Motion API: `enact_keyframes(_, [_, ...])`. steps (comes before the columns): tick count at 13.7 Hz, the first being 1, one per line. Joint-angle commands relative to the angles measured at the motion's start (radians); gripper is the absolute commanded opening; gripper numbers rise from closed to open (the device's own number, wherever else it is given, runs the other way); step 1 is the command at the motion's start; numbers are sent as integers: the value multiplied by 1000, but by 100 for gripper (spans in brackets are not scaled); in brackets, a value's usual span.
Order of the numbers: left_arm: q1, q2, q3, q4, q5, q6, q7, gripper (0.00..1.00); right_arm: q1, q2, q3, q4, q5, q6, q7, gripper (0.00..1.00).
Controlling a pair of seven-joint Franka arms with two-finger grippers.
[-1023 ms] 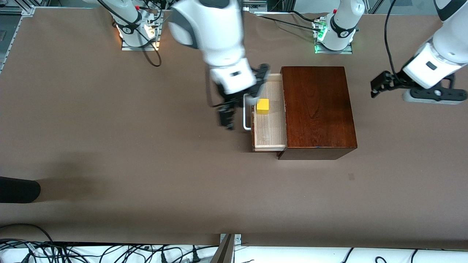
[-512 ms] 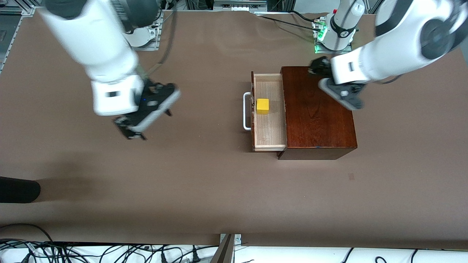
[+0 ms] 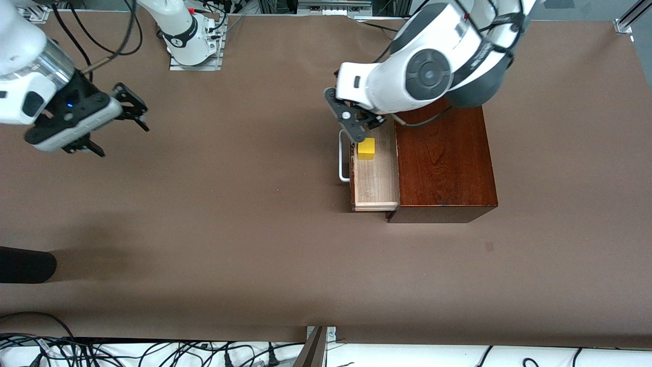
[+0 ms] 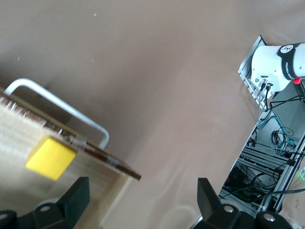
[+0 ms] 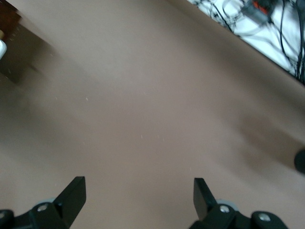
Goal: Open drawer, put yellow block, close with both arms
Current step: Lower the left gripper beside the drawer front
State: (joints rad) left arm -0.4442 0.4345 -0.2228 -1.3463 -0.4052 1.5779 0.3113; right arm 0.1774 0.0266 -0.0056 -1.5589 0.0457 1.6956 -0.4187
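Table [image 3: 204, 229]: brown surface that fills the front view, with both arm bases along the edge farthest from the front camera.
Left arm [image 3: 433, 71]: reaches from its base over the mahogany box down to the pulled-out drawer.
Right arm [image 3: 30, 86]: held up over the table's corner at the right arm's end, on the base side; it is still moving there, well apart from the box.
Mahogany box [image 3: 443, 163]: glossy dark wood, standing toward the left arm's end of the table, nearer the base edge than the front-camera edge.
Drawer [image 3: 376, 178]: pale wood tray pulled out of the box toward the right arm's end; its white U-shaped handle [image 3: 342, 163] is on the dark front. The left wrist view shows the same tray [image 4: 90, 181] and handle [image 4: 57, 102].
Left gripper [image 3: 356, 125]: over the drawer's corner nearest the bases, high above the yellow block; its fingers [image 4: 76, 193] stand wide apart and hold nothing.
Right gripper [image 3: 127, 107]: over bare table, fingers [image 5: 74, 191] spread apart and empty, a blue light on its body.
Yellow block [image 3: 365, 148]: lies inside the drawer, in the half nearer the bases, close to the drawer front; also seen in the left wrist view [image 4: 50, 157].
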Motion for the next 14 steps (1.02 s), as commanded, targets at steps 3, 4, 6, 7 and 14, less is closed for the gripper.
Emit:
enact_keyframes(3, [-40,127,10,52,58,131,360,100,-7,-80,-69,-122,22,-40,96,100])
enact_keyframes(4, [-74,157,8,52,109,189,429,100,-7,-80,-77,-121,22,-51,106,100])
enact_keyframes(6, [-132,217,10,52,179,314,491,100,-7,-76,-89,-119,19,-67,162,100])
enact_keyframes(7, [-160,239,11,52,199,377,483,100,-6,-74,-88,-115,11,-67,173,100])
enact_keyframes(14, [-246,259,25,-88,558,453,445,100,10,-59,-77,-64,-33,-95,245,100])
